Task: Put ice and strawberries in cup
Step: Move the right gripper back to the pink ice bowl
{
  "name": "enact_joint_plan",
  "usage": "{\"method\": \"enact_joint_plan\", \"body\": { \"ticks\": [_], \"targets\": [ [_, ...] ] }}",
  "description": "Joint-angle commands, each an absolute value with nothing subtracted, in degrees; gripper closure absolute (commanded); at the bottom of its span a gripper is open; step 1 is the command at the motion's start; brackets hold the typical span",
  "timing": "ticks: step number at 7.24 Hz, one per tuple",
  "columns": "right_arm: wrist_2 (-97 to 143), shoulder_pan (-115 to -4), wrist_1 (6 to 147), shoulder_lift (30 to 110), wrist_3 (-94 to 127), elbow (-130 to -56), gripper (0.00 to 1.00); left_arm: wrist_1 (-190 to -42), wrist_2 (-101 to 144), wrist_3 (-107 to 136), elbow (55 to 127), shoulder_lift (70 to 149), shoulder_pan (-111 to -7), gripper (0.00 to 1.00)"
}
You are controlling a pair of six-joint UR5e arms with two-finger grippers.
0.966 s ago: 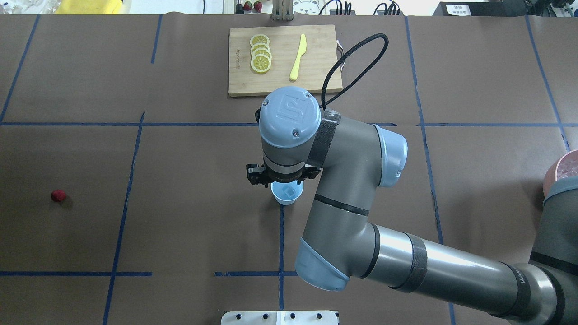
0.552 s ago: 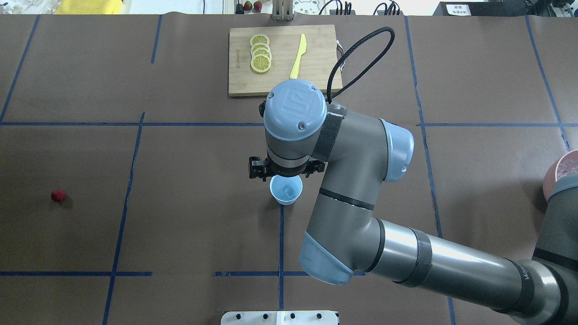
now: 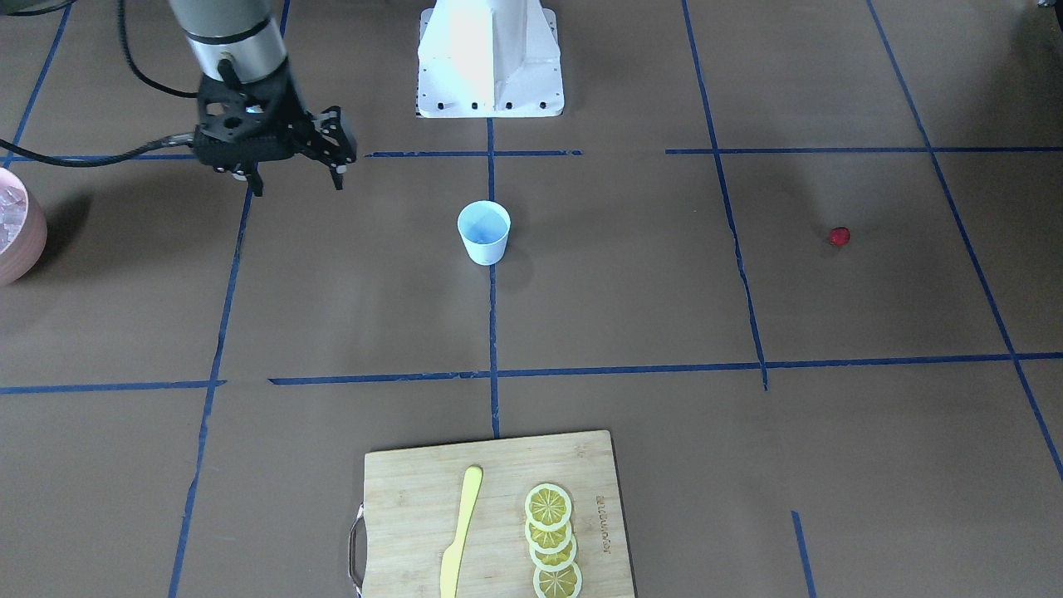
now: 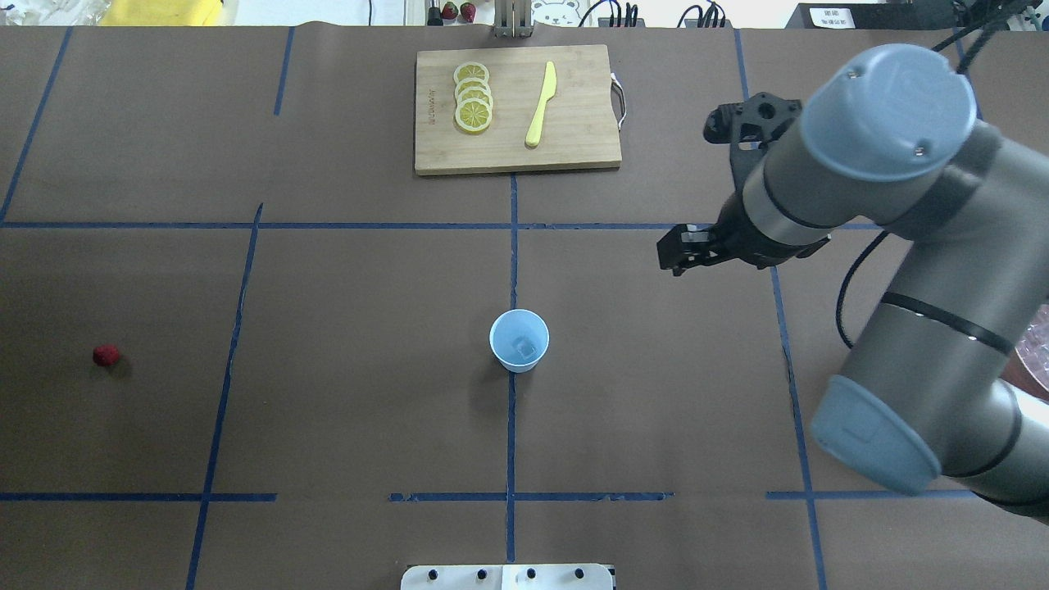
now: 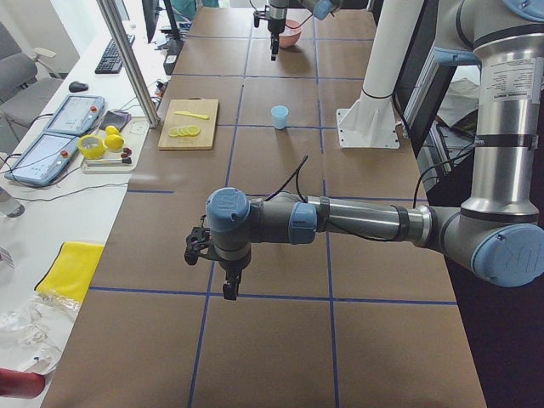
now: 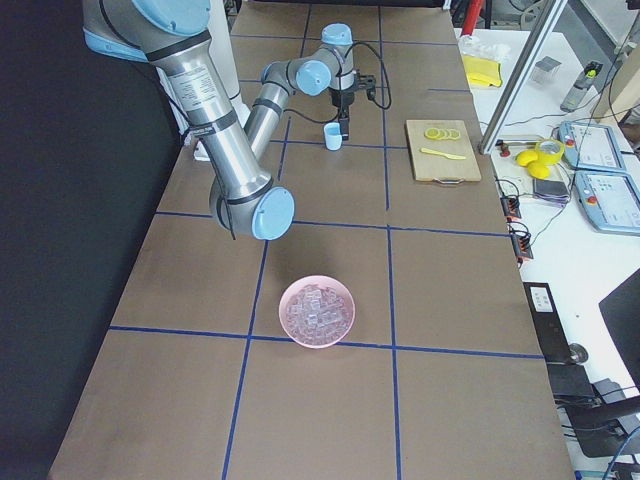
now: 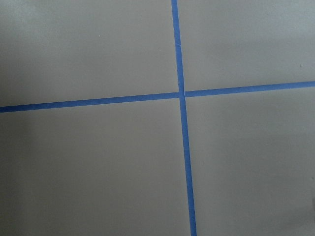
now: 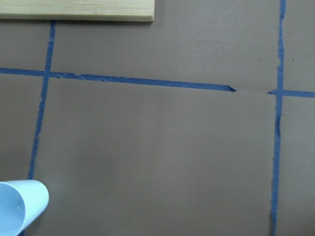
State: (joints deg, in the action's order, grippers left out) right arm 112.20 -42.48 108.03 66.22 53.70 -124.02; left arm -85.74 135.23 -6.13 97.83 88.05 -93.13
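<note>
The pale blue cup point(image 4: 519, 340) stands upright mid-table and holds one clear ice chunk point(image 4: 529, 351). It also shows in the front view point(image 3: 483, 232) and at the lower left of the right wrist view point(image 8: 19, 206). The red strawberry point(image 4: 106, 355) lies alone far to the left, also in the front view point(image 3: 839, 237). My right gripper point(image 3: 295, 181) is open and empty, hanging above the table well to the right of the cup in the overhead view point(image 4: 676, 256). My left gripper point(image 5: 229, 289) shows only in the left side view; I cannot tell its state.
A pink bowl point(image 6: 318, 310) full of ice sits near the table's right end point(image 3: 17, 241). A wooden cutting board point(image 4: 582, 123) at the far side carries lemon slices point(image 4: 473, 98) and a yellow knife point(image 4: 541, 102). The white robot base point(image 3: 490, 58) is at the near edge.
My right gripper has swung away from just above the cup, to the right and farther back. The cup with its ice chunk now stands uncovered. The strawberry has not moved.
</note>
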Motion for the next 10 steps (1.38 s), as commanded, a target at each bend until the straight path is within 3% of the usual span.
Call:
{"method": "enact_joint_plan", "body": {
  "ticks": [1, 3, 5, 8, 10],
  "targets": [
    [119.6, -51.3, 107.0, 76.5, 46.4, -126.8, 0.0, -85.7, 136.1, -6.1, 98.3, 87.7, -93.2, 0.0],
    [120.9, -56.9, 88.6, 93.9, 39.3, -126.4, 0.0, -85.7, 136.1, -6.1, 98.4, 87.7, -93.2, 0.0],
    [126.3, -62.6, 77.2, 104.1, 34.4, -122.5, 0.01, -85.8, 136.2, -6.1, 98.6, 87.8, -93.2, 0.0],
    [126.1, -69.1, 74.2, 106.1, 20.8, -113.1, 0.02, -85.3, 136.1, -5.7, 100.9, 87.5, -93.2, 0.0],
    [126.1, -69.1, 74.2, 105.6, 20.0, -110.3, 0.17, -85.3, 136.1, -4.4, 102.0, 87.3, -93.2, 0.0]
  ]
}}
